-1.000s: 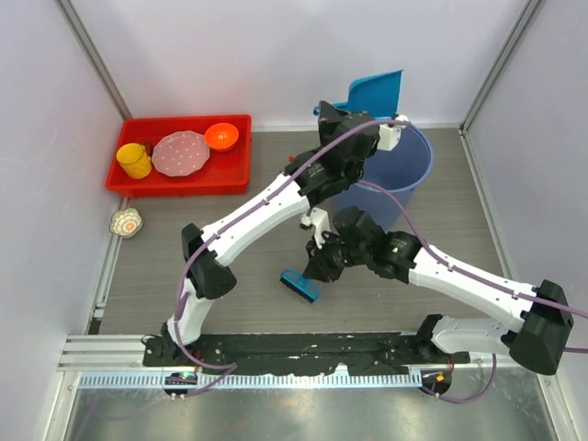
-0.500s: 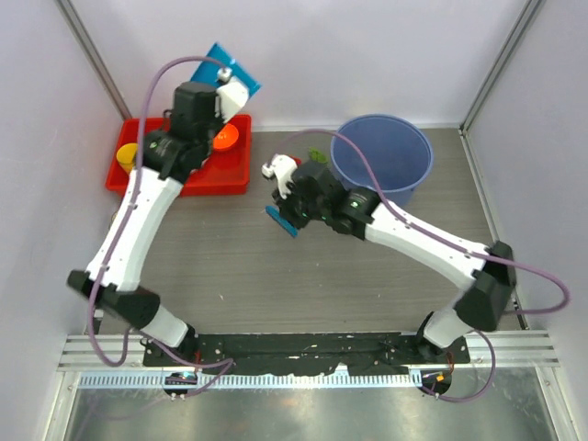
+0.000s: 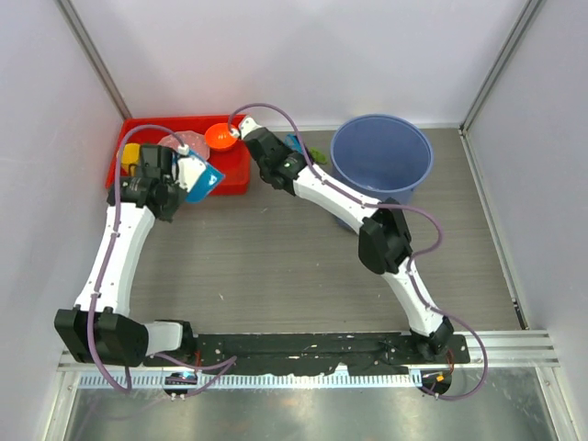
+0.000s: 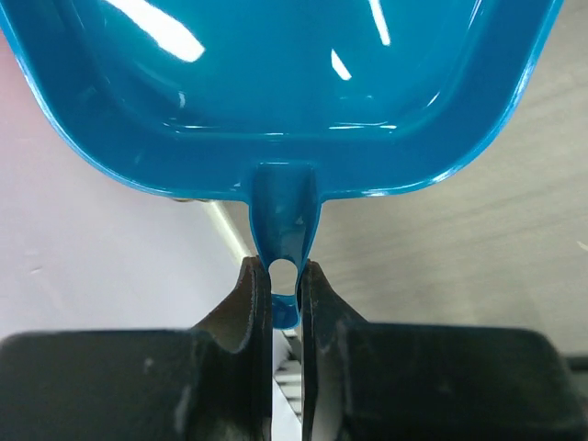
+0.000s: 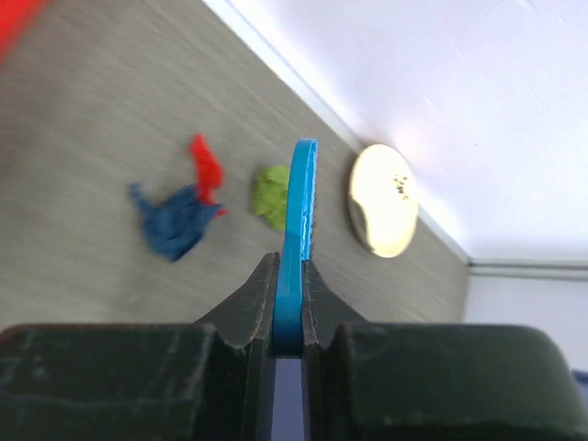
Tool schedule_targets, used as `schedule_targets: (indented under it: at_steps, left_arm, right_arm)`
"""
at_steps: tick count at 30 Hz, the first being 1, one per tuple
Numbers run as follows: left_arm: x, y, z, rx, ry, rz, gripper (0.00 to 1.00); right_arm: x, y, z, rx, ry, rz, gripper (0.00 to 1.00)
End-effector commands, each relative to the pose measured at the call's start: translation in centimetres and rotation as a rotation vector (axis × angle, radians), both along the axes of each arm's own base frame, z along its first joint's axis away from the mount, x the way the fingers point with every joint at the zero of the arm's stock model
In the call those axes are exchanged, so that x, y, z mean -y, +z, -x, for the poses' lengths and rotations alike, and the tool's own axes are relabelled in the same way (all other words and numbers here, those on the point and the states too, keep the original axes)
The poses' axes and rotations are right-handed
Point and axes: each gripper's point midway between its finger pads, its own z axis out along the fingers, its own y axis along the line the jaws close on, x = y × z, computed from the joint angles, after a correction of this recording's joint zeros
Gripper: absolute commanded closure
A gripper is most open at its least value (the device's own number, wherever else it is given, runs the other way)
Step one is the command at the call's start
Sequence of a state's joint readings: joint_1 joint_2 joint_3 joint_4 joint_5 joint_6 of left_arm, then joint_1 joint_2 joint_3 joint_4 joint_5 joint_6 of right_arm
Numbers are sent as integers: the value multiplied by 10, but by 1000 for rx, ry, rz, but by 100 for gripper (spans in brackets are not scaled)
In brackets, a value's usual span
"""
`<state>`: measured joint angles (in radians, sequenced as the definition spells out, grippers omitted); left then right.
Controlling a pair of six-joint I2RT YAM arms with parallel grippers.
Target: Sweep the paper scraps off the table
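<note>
Sweeping looks to be the step in hand, at the point where the tools are being lined up on the litter. The right claw (image 5: 288,266) is pressed tight on the flat handle of a blue brush (image 5: 299,197), seen edge-on. It reaches to the far side of the counter (image 3: 276,257), close to the back wall, between the red tray (image 3: 234,184) and the blue bucket (image 3: 409,184).

Three scraps (image 5: 175,220) show below it: a dark blue one, with a red one (image 5: 207,165) touching it, and a green one (image 5: 271,195) just beside the brush. A round gold disc (image 5: 384,197) sits at the foot of the wall on the other side of the brush. I cannot tell whether the bristles touch the counter. No other scraps are visible.

The left claw (image 4: 285,276) pinches the tab handle of the blue dustpan (image 4: 276,83). It holds the pan up by the front edge of the tray, well apart from the scraps.

By my reading the pile is not yet gathered. The next move calls for the pan to come across and set its lip flat on the counter just beside the scraps. The brush then has to get behind them, on the wall side, and draw them toward the pan. The light bits may flick sideways, or slip under a lip that is tilted.
</note>
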<state>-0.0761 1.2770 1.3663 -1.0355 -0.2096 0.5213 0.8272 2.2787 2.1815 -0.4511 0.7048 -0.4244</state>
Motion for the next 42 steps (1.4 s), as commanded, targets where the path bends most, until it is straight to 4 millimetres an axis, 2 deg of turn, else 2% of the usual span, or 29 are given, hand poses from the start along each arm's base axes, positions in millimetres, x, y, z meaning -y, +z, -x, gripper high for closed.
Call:
schedule_targets:
  at_steps: [1, 4, 5, 7, 8, 9, 12, 14, 16, 17, 18, 19, 20, 24, 29, 30, 31, 32, 34, 35, 37, 38, 39, 42]
  left_arm:
    - [19, -40, 38, -191, -99, 78, 100]
    - [15, -70, 48, -268, -88, 61, 100]
    - [15, -76, 49, -282, -80, 63, 100]
    - [18, -88, 52, -311, -81, 79, 100]
    - [21, -91, 53, -319, -82, 95, 100]
    - [21, -94, 52, -320, -81, 100, 100]
    - [23, -101, 51, -330, -77, 108, 100]
    - [22, -107, 54, -352, -77, 105, 100]
    - [22, -112, 57, -377, -85, 101, 100]
    - [22, -120, 61, -413, -91, 101, 100]
    - [22, -123, 63, -429, -103, 100, 100]
    - [22, -126, 65, -446, -107, 100, 100]
    - [23, -131, 69, -467, -113, 101, 100]
    - [25, -148, 73, -513, -129, 114, 100]
    - [24, -163, 74, -537, -135, 107, 100]
    - [25, -165, 75, -545, -138, 108, 100]
    - [25, -168, 75, -551, -137, 108, 100]
    - [25, -169, 74, -553, -141, 108, 100]
    - [26, -172, 74, -566, -142, 110, 100]
    - [25, -173, 75, -571, -142, 102, 100]
    - [25, -173, 74, -574, -148, 81, 100]
    - [24, -173, 75, -576, -155, 69, 100]
    - [25, -172, 76, -577, -164, 64, 100]
    - [26, -172, 78, -594, -191, 54, 100]
  right_arm:
    - [51, 21, -57, 171, -181, 136, 99]
    - [62, 10, -78, 202, -193, 193, 99]
    - [61, -2, -84, 195, -179, 219, 99]
    - [52, -20, -93, 164, -99, 216, 99]
    - [52, -35, -99, 144, -83, 225, 99]
    - [42, -44, -101, 128, -29, 217, 99]
    - [29, -78, -94, 33, 60, 214, 99]
    - [20, -90, -86, -15, 89, 184, 99]
    - [10, -95, -74, -57, 126, 129, 99]
    - [8, -107, -65, -92, 148, 130, 99]
    - [-2, -94, -55, -88, 180, 103, 99]
    - [-13, -98, -46, -116, 232, 69, 99]
    - [-16, -108, -33, -149, 262, 70, 99]
    - [-47, -105, 16, -204, 400, 4, 99]
    - [-59, -113, 82, -316, 542, -12, 99]
    - [-59, -116, 93, -336, 559, -6, 99]
    - [-59, -130, 112, -375, 581, 17, 99]
    - [-57, -122, 120, -372, 581, 9, 99]
    - [-51, -133, 141, -410, 585, 24, 99]
    - [-53, -125, 151, -410, 598, 5, 99]
    - [-47, -130, 169, -445, 591, -14, 99]
    - [-48, -129, 175, -445, 589, -19, 99]
    - [-44, -115, 173, -413, 551, -42, 99]
    - [-35, -94, 170, -371, 474, -79, 99]
